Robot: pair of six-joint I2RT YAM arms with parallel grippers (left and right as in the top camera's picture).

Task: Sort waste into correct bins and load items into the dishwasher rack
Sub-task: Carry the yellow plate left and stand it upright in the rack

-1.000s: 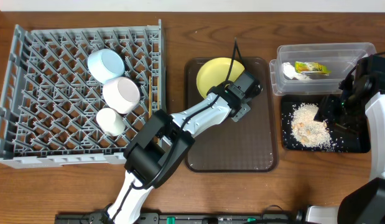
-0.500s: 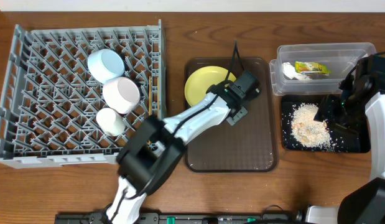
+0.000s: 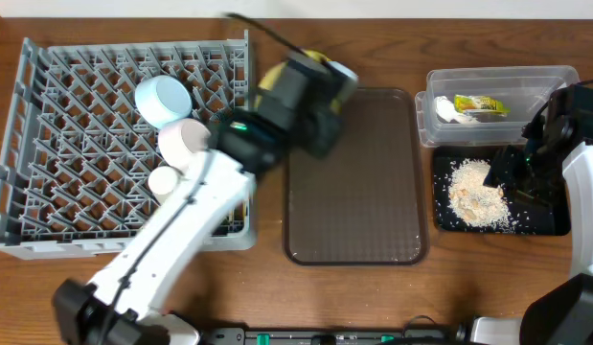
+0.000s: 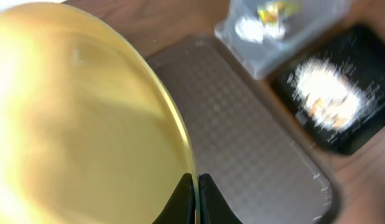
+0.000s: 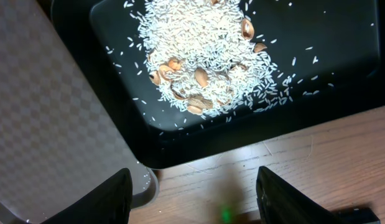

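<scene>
I find no writing I can read: the yellow-green snack wrapper [image 3: 480, 103] in the clear tub [image 3: 555, 81] is too small, and blurred in the left wrist view. It lies with its long axis across the tub, left to right in the overhead view, and the small white scrap [image 3: 447, 109] sits just beside its left end.

The left gripper [image 4: 196, 190] is clamped on the rim of the yellow plate [image 4: 80, 118], its two fingertips nearly together with the thin edge between them. The plate is off the table and tilted up, its hollow face turned to the wrist camera. Being round, it has no long axis. From overhead the arm is smeared, but I place the plate near the right edge of the dishwasher rack [image 3: 47, 144], by the far left corner of the brown tray [image 3: 358, 192].

In the rack a light blue bowl [image 3: 163, 100], a white bowl [image 3: 186, 144] and a small pale cup [image 3: 167, 182] stand in a slanted row.

The right gripper [image 5: 195, 199] hangs with its fingers well apart, holding nothing, over the black tray [image 3: 545, 216], where the food scraps [image 5: 211, 74] lie heaped.
</scene>
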